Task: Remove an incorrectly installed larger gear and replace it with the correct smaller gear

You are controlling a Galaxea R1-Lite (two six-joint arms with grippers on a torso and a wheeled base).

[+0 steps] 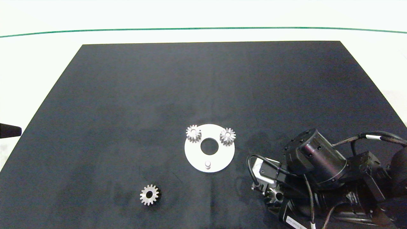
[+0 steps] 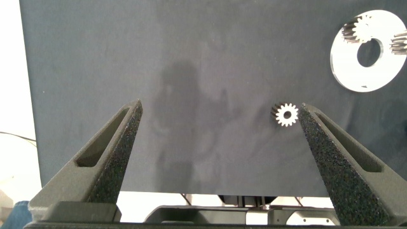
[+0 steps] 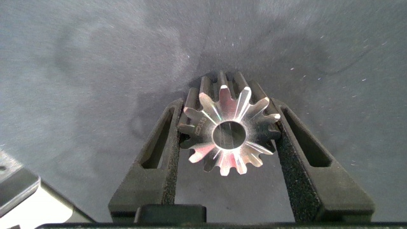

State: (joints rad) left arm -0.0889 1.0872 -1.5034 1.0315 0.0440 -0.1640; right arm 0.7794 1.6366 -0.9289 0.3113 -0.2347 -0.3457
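Gear first: the larger gear (image 3: 230, 132), silver with long pointed teeth, sits clamped between the two fingers (image 3: 160, 159) of my right gripper (image 1: 274, 194), one foam pad pressing on each side of its teeth. From the head camera I see that gripper low over the black mat (image 1: 127, 95) at the near right, right of the white disc (image 1: 222, 159), with the gear (image 1: 274, 195) only partly showing under the arm's cables.

On the disc, one peg (image 1: 208, 164) at the near edge stands bare. Two small gears ride the far side of the disc, one at far left (image 1: 193, 133) and one at far right (image 1: 227, 136), either side of the round centre hole.

Off the disc, the smaller gear (image 1: 149, 194) lies flat on the mat at the near left, well apart from the disc. My left wrist camera shows it (image 2: 286, 114) too, just beside one of the left gripper's (image 2: 222, 159) fingers, which are spread wide and grip nothing. That left arm hangs back at the mat's left edge, only a dark tip showing in the head view.
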